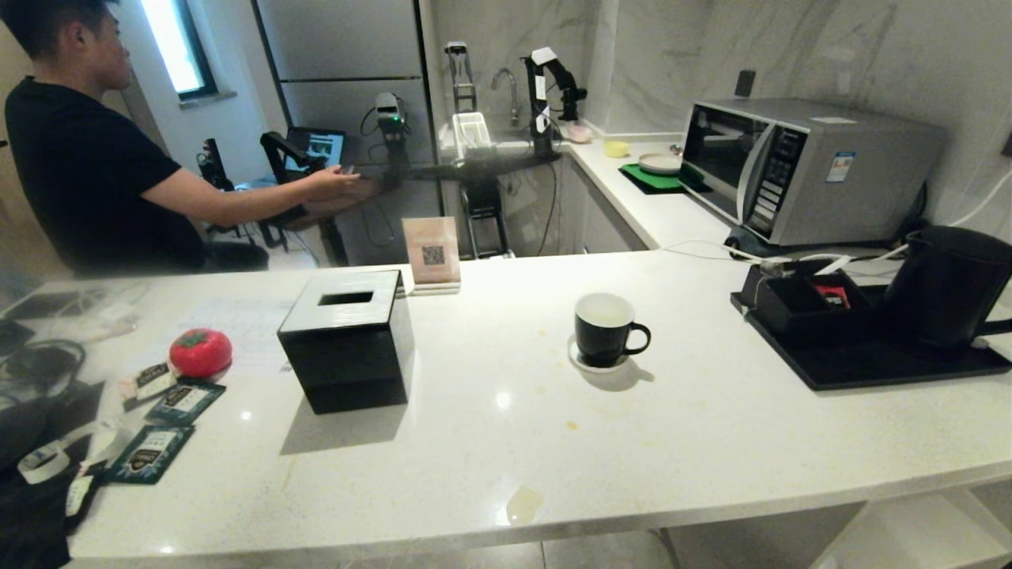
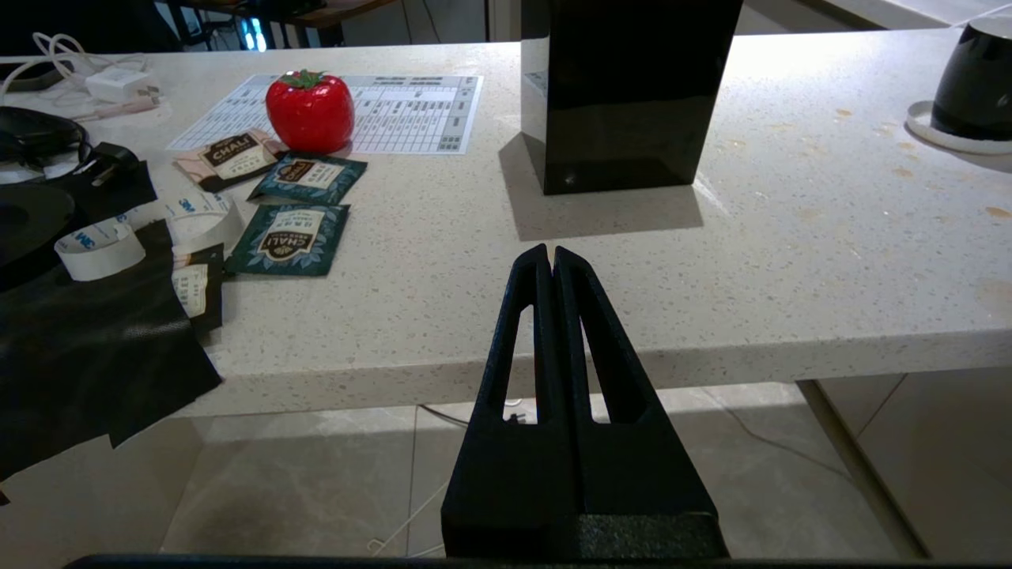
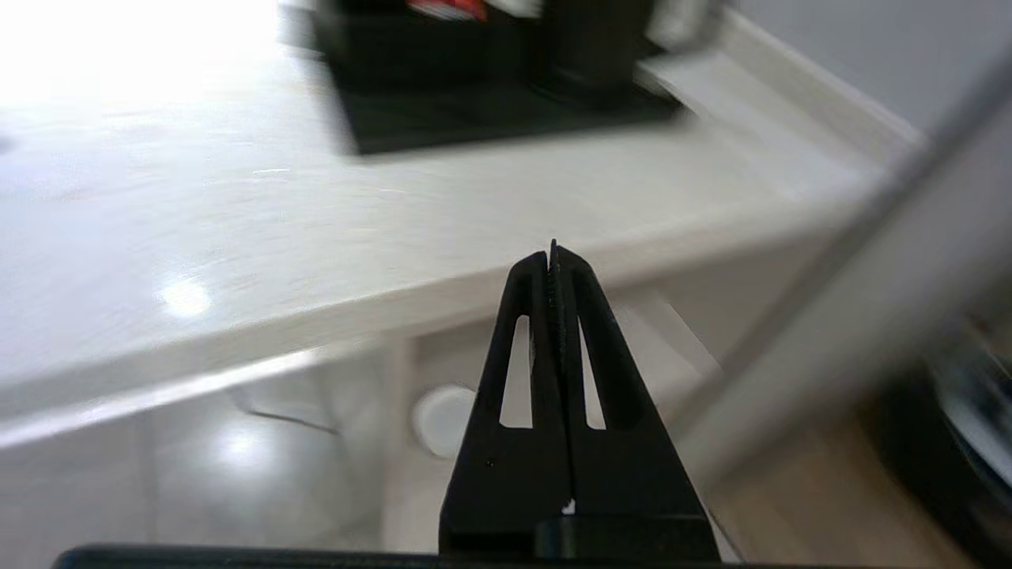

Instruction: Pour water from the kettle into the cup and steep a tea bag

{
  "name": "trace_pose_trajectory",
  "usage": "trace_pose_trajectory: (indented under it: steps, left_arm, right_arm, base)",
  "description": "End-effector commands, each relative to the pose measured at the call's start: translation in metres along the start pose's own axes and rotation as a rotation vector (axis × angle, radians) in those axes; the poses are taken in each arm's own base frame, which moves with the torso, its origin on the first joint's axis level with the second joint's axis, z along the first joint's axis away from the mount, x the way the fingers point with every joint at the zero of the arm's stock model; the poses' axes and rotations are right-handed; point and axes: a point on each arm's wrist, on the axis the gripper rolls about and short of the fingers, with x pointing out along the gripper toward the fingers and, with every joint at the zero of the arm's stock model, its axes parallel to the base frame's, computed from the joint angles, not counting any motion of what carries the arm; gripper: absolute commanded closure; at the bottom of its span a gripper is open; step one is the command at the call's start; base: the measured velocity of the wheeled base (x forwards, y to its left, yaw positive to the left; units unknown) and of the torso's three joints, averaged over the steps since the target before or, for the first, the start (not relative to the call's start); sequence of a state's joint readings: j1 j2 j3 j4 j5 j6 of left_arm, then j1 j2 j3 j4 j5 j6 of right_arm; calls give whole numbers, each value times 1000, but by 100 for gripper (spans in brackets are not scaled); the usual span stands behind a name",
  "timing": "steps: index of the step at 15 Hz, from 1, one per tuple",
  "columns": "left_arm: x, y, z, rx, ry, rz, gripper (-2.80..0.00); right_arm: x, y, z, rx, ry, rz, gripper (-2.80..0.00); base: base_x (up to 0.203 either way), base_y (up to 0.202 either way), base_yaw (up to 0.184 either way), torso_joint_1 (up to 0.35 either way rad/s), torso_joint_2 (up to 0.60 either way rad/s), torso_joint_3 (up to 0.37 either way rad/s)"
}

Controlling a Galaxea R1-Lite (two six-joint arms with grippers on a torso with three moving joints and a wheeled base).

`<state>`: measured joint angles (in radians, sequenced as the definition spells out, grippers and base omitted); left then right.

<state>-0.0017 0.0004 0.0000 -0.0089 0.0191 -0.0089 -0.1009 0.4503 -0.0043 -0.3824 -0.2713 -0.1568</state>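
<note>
The tall black kettle (image 1: 945, 288) stands on a black tray (image 1: 870, 367) at the counter's right end. The black cup (image 1: 605, 328) with a white inside sits on its white saucer (image 1: 598, 365) mid-counter, handle to the right. Wrapped tea bags lie at the counter's left. Neither arm is in the head view. My left gripper (image 2: 551, 251) is shut and empty, low in front of the counter's front edge, with the cup (image 2: 976, 79) far off to one side. My right gripper (image 3: 552, 254) is shut and empty, in front of the counter edge near the tray (image 3: 474, 118).
A black tissue box (image 1: 348, 340) stands left of the cup. A red tomato-shaped object (image 1: 201, 352) and teal sachets (image 1: 183, 401) lie at the far left. A microwave (image 1: 798, 166) sits behind the tray. A person (image 1: 87, 150) is at the back left. A small puddle (image 1: 523, 502) marks the front edge.
</note>
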Motion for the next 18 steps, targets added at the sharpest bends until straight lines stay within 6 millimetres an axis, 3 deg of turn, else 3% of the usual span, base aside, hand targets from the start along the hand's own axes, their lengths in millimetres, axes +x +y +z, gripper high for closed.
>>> trace_pose_trajectory:
  steps: [1, 5, 18]
  left_arm:
    - [0, 0, 0, 0, -1, 1, 0]
    - [0, 0, 0, 0, -1, 1, 0]
    - [0, 0, 0, 0, -1, 1, 0]
  right_arm:
    - [-32, -6, -17, 30, -174, 85, 0]
    - [-41, -1, -45, 138, -96, 332, 0]
    - [-41, -1, -45, 176, -89, 333, 0]
  base:
    - [0, 0, 0, 0, 0, 0]
    - [0, 0, 0, 0, 0, 0]
    - [0, 0, 0, 0, 0, 0]
